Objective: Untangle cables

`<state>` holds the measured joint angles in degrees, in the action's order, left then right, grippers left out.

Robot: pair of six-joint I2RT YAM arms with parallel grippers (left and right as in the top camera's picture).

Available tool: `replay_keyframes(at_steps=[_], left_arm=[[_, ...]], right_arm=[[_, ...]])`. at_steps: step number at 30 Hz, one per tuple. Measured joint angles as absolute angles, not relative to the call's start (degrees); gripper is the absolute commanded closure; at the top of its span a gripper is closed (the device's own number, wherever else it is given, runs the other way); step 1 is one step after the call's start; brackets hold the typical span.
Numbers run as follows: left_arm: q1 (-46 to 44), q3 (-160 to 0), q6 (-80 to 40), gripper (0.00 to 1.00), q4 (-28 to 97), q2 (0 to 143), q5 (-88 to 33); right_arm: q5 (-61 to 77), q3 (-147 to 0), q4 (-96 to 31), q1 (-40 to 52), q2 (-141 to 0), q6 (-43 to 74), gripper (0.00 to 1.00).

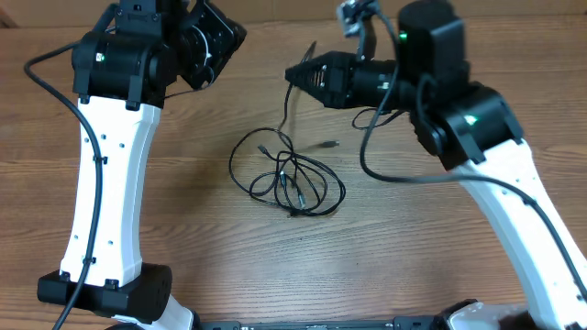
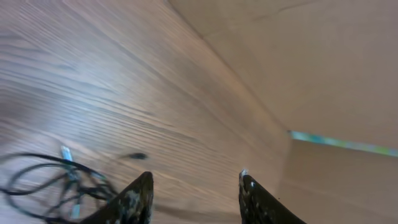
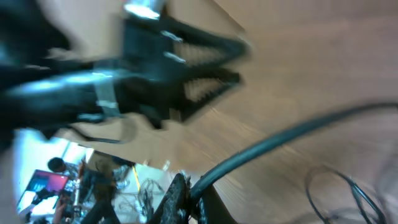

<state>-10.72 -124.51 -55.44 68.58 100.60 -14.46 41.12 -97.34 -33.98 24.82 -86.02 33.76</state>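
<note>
The cables lie as a loose black tangle of loops in the middle of the wooden table. One strand rises from the tangle to my right gripper, which hangs above it. In the right wrist view the right gripper is shut on that black cable. A small loose plug lies to the right of the tangle. My left gripper is raised at the back left, apart from the cables. Its fingers stand open with nothing between them, and the tangle lies at the lower left of its view.
A beige wall stands along the table's far edge. The two white arms flank the tangle left and right. My left gripper shows blurred in the right wrist view, above the held cable.
</note>
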Motion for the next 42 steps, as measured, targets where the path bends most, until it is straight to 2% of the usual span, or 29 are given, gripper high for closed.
replay_keyframes(at_steps=[8, 12, 15, 24, 35, 36, 37, 39, 40, 42], left_arm=[[-10.72, -124.51, -49.91, 0.53, 74.11, 100.60, -12.97], [-10.72, -124.51, -46.92, 0.56, 76.27, 100.60, -12.78], [-10.72, -124.51, -45.06, 0.55, 76.60, 100.60, -12.75], [-10.72, -124.51, -46.89, 0.52, 76.53, 100.60, -13.58], [-10.07, -124.51, -53.82, 0.50, 71.64, 100.60, -33.45], [-9.76, -124.51, -55.22, 0.46, 71.50, 100.60, -35.66], [-9.47, -124.51, -56.38, 0.38, 71.53, 100.60, -37.17], [-8.62, -124.51, -58.63, 0.13, 71.53, 100.60, -40.42], [-8.32, -124.51, -59.68, 0.07, 71.55, 100.60, -41.85], [-7.77, -124.51, -60.95, 0.05, 71.64, 100.60, -45.32]], right_arm=[[42.15, -97.27, -18.92, 24.82, -79.79, 35.79, 0.96], [42.30, -97.19, -12.19, 24.80, -77.41, 36.42, 0.96], [42.46, -97.19, -10.04, 24.77, -76.16, 36.69, 0.96], [43.35, -97.21, -22.48, 24.80, -76.18, 35.73, 0.96], [56.29, -97.21, -37.47, 24.77, -78.17, 20.53, 0.96], [57.63, -97.21, -38.65, 24.77, -78.56, 19.05, 0.96], [58.96, -97.21, -39.42, 24.77, -78.98, 17.80, 0.96], [61.76, -97.21, -40.40, 24.77, -79.92, 15.20, 0.96], [62.94, -97.21, -40.66, 24.77, -80.31, 14.26, 0.96], [65.01, -97.21, -41.65, 24.77, -81.03, 12.38, 0.96]])
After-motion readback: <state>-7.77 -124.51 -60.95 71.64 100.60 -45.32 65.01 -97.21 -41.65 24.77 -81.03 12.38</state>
